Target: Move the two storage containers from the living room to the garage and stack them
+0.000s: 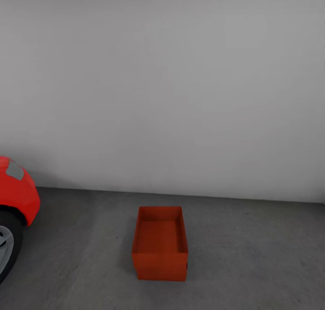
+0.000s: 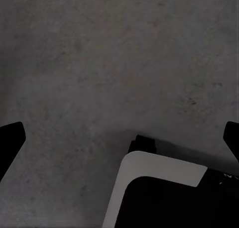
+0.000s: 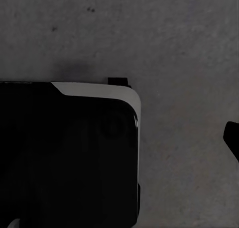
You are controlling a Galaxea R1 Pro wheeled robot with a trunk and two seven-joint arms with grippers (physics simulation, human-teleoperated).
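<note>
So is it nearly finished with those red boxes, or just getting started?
It looks about finished. The two storage containers sit stacked, one on the other, on the grey concrete floor beside the red car. Nothing is in hand: the left claw, fingers spread wide, faces bare concrete. The right claw is mostly out of frame. Nothing obvious remains.
</note>
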